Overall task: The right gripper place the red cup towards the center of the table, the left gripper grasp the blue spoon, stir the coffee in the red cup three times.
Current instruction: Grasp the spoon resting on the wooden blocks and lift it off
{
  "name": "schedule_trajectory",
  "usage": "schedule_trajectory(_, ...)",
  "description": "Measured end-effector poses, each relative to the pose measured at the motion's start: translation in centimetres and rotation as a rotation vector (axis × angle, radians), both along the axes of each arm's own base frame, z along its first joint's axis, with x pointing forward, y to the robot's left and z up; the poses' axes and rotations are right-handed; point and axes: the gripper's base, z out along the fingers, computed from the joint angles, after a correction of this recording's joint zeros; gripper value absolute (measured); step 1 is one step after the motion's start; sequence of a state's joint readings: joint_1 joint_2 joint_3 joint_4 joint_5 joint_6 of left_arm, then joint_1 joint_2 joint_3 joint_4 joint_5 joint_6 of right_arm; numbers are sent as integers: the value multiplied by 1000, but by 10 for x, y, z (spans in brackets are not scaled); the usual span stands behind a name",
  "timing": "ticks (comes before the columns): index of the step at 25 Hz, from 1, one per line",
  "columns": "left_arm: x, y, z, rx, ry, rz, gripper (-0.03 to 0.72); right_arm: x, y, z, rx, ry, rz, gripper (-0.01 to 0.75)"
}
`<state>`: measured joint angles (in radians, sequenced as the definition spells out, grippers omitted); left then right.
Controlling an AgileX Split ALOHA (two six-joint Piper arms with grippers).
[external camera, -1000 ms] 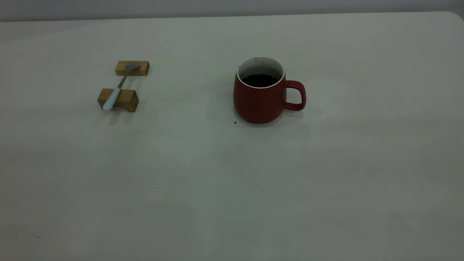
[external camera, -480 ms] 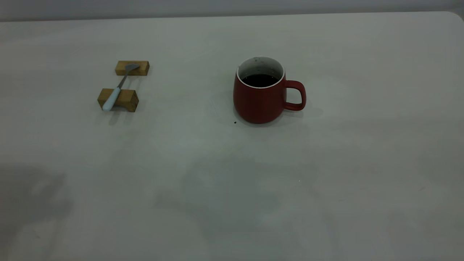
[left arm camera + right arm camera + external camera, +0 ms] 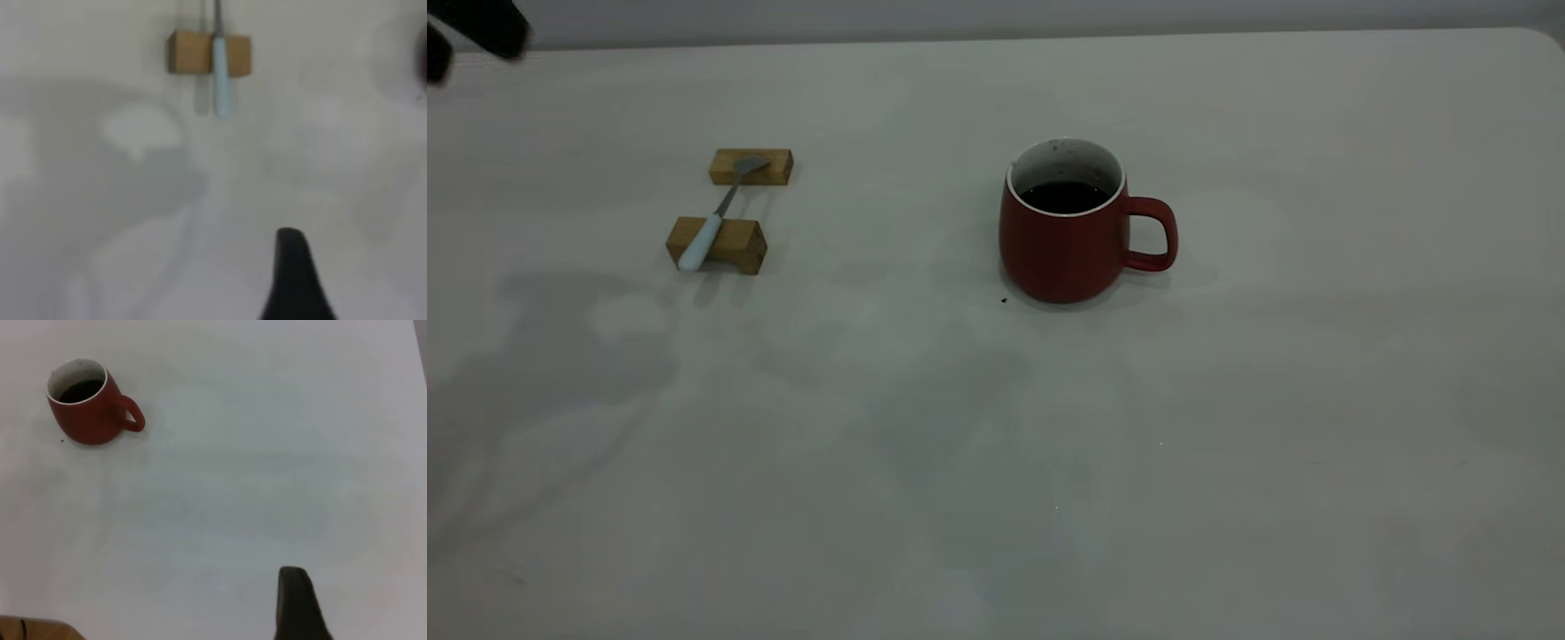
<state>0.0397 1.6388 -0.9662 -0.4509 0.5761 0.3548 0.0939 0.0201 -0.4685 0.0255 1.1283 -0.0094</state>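
I read the red cup (image 3: 1065,233) as rigid, heavy with coffee (image 3: 1064,196) and spill-prone – upright mid-surface, handle (image 3: 1154,235) the hold; blue spoon (image 3: 714,217) bridges two wooden blocks (image 3: 717,244); both my hands are mostly open.

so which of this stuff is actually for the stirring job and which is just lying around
For the job:
- red cup
- coffee in it
- blue spoon
- table

Just there:
- two wooden blocks, which prop up the spoon
- dark speck beside the cup
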Motion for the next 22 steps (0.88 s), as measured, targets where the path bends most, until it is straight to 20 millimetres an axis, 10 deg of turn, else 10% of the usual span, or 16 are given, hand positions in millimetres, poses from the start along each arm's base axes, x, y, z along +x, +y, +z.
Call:
schedule_trajectory(5, 25, -2, -37, 34, 77, -31, 666, 0, 0, 0, 0, 0, 0, 493)
schedule_trajectory(22, 83, -41, -144, 162, 250, -135, 645, 0, 0, 0, 0, 0, 0, 493)
